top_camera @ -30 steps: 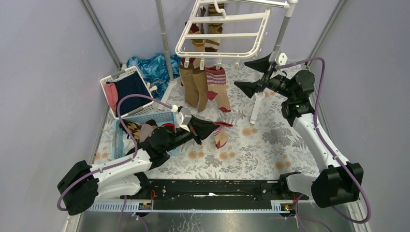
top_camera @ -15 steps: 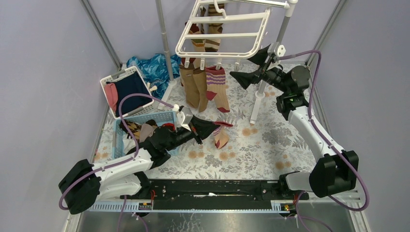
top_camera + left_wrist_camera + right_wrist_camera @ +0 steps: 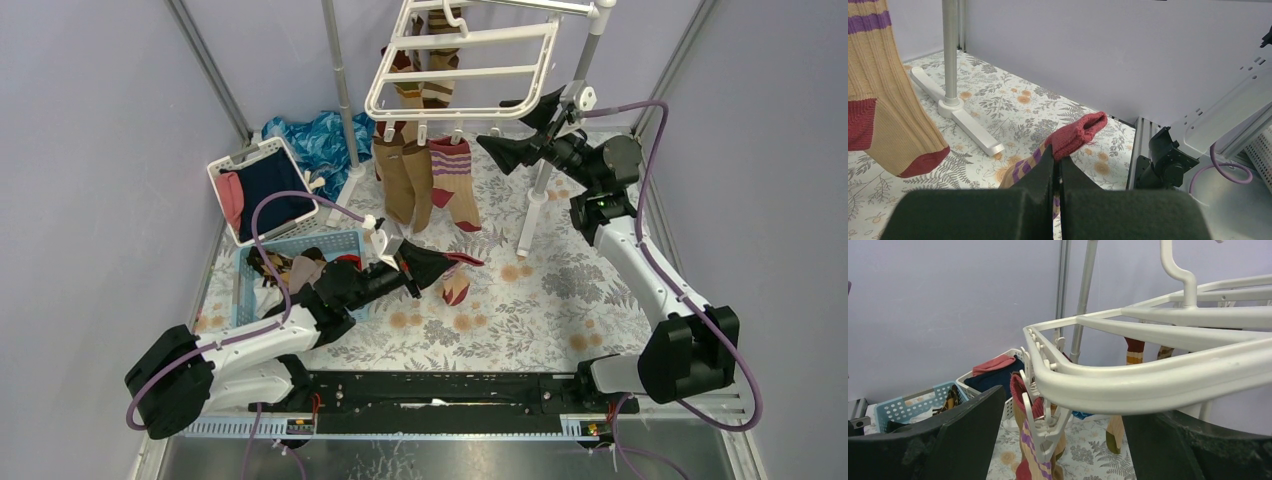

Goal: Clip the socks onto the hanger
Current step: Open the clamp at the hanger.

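Observation:
The white hanger (image 3: 460, 70) stands at the back, and tan striped socks (image 3: 455, 185) dangle from its clips. In the wrist view my left gripper (image 3: 1057, 160) is shut on a tan sock (image 3: 1075, 135) with a red cuff and purple stripes. From above, that left gripper (image 3: 420, 265) holds the sock (image 3: 455, 285) low over the table. My right gripper (image 3: 525, 125) is open at the hanger's right corner. In its wrist view the hanger rail (image 3: 1148, 375) and a white clip (image 3: 1045, 425) pinching a hung sock (image 3: 1033, 460) lie between the wide fingers (image 3: 958, 440).
A white slotted basket (image 3: 258, 185) with navy and pink garments and a blue basket (image 3: 290, 265) of more socks sit at the left. Shiny blue cloth (image 3: 315, 140) lies behind them. The hanger stand's pole and foot (image 3: 535, 215) stand below my right gripper.
My right gripper has risen and moved back to the hanger's right corner. The left gripper, still holding the sock, has stayed in place.

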Controlling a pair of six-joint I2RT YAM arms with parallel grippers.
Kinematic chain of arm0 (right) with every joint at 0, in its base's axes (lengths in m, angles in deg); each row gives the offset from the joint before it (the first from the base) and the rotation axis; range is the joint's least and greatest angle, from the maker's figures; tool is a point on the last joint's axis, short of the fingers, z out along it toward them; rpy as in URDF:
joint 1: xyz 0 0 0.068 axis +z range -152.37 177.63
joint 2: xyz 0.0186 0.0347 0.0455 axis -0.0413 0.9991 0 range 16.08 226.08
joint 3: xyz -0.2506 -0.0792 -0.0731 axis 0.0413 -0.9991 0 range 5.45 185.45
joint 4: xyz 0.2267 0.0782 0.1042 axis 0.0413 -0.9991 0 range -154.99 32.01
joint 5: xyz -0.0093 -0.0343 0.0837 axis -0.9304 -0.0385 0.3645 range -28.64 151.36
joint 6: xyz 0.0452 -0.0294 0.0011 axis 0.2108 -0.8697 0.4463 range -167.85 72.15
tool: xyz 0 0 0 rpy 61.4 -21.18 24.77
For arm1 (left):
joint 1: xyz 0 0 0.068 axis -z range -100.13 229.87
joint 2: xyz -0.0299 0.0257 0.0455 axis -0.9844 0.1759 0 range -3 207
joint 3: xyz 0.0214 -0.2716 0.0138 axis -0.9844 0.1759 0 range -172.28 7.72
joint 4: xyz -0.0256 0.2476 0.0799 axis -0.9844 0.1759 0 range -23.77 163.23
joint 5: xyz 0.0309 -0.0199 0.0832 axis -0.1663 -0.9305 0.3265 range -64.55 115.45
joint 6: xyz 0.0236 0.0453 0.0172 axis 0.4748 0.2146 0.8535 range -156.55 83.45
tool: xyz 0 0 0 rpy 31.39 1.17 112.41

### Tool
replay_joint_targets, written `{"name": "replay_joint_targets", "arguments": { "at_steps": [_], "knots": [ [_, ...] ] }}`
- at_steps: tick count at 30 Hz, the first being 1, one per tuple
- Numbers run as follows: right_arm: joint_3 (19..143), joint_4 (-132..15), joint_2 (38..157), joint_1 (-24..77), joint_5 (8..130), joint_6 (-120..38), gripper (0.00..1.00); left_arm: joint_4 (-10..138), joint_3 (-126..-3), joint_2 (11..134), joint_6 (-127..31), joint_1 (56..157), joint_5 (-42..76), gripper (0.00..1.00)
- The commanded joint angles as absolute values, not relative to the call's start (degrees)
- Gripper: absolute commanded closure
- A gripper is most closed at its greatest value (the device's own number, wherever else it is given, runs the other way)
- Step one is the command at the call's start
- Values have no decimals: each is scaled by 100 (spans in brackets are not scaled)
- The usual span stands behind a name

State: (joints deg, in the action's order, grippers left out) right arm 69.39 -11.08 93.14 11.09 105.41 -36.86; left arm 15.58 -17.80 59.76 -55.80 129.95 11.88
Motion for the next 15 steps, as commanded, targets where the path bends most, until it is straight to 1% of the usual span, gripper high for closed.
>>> {"name": "replay_joint_targets", "arguments": {
  "at_steps": [1, 11, 15],
  "knots": [
    [7283, -849, 9372, 1195, 10485, -3471, 11, 1207, -1971, 5978, -5624, 12949, 1129, 100],
    [7251, -782, 9404, 1213, 10568, -3484, 33, 1237, -1978, 5981, -5622, 12944, 1130, 100],
    [7277, -787, 9421, 1213, 10617, -3484, 45, 1221, -1988, 5992, -5637, 12941, 1130, 100]
  ]
}}
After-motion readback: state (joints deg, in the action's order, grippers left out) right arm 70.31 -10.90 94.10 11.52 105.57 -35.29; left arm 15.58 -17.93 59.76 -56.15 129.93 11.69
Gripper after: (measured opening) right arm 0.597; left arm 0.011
